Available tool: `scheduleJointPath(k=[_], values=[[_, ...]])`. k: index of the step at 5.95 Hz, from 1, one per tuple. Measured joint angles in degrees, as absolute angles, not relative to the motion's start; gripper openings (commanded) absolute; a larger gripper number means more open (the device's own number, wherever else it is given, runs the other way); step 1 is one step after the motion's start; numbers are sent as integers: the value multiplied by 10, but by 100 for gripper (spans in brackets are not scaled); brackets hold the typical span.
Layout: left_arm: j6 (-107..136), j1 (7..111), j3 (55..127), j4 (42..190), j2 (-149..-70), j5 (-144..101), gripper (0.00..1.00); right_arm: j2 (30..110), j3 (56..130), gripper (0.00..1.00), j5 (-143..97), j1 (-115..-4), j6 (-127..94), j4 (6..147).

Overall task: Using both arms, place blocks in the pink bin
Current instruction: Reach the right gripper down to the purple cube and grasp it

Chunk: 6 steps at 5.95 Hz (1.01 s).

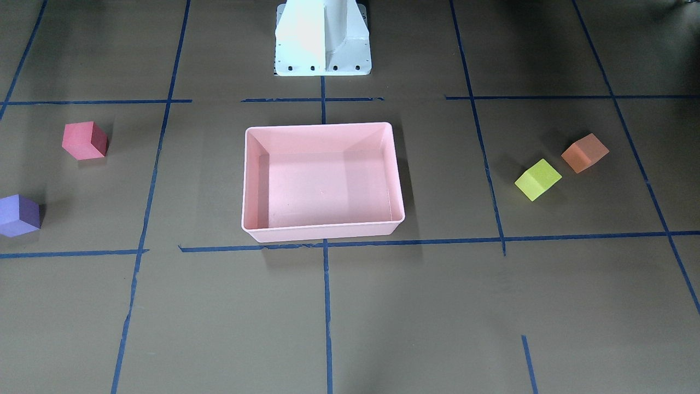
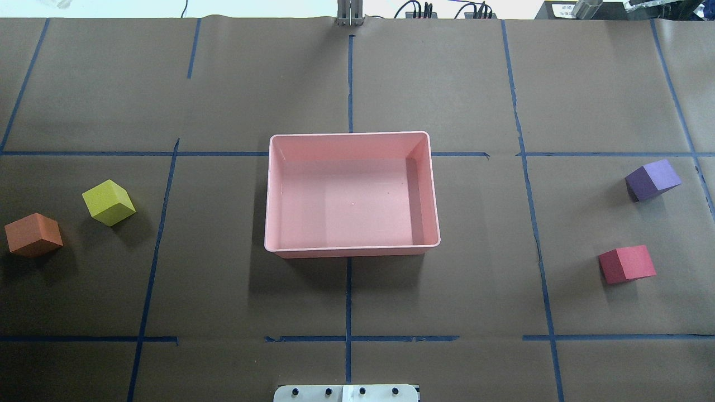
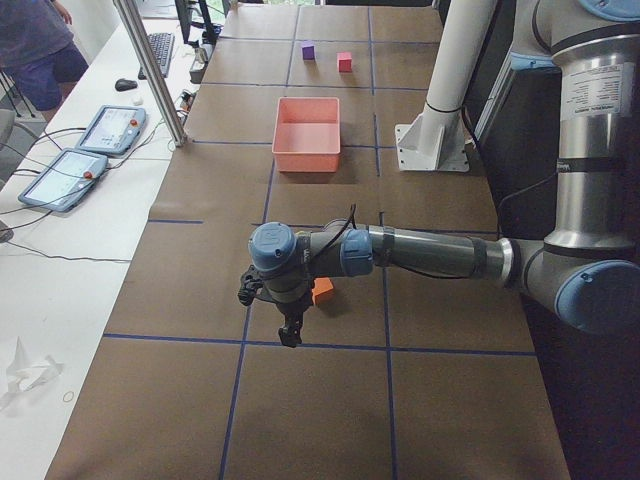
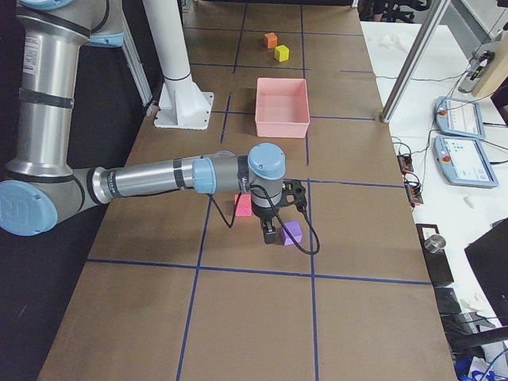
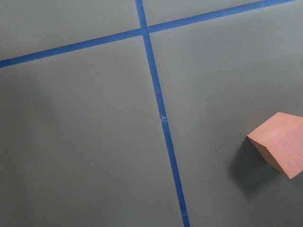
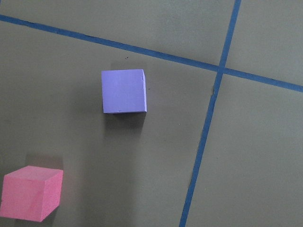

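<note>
1. Brown paper-covered table (image 2: pixel 223 279) with a blue tape grid: bears everything below.

2. 2 grey-silver jointed arms, left arm (image 3: pixel 430 255) and right arm (image 4: pixel 151 181): seen only in the side views, each stretched low over its own end of the table. The left gripper (image 3: pixel 290 330) hangs near the orange foam cube (image 2: pixel 33 234); the right gripper (image 4: pixel 271 233) hangs by the purple foam cube (image 2: pixel 652 180). Fingers spread or pressed together: cannot tell, too small, and neither wrist view shows them.

3. 1 shallow light-pink plastic bin (image 2: pixel 346 204): table centre, holding no cube.

4. 4 small matte cubes, all well apart from the bin: yellow-green foam cube (image 2: pixel 109 202) and orange on the robot's left, purple and red foam cube (image 2: pixel 627 264) on its right. Probably light, soft, not slippery; grip across 2 opposite flat sides, wrist turned to each skewed cube. In the left side view the arm hides yellow-green entirely and orange partly.
</note>
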<state>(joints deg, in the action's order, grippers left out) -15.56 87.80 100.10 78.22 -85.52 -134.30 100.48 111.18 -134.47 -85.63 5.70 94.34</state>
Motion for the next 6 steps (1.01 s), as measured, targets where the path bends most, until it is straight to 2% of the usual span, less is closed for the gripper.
scheduleJointPath(k=[3, 6], values=[[-155, 876, 1015, 778, -855, -1343, 100, 972, 1101, 100, -1341, -820, 30, 929], [-156, 875, 1016, 778, -854, -1343, 100, 901, 978, 100, -1294, -702, -127, 735]])
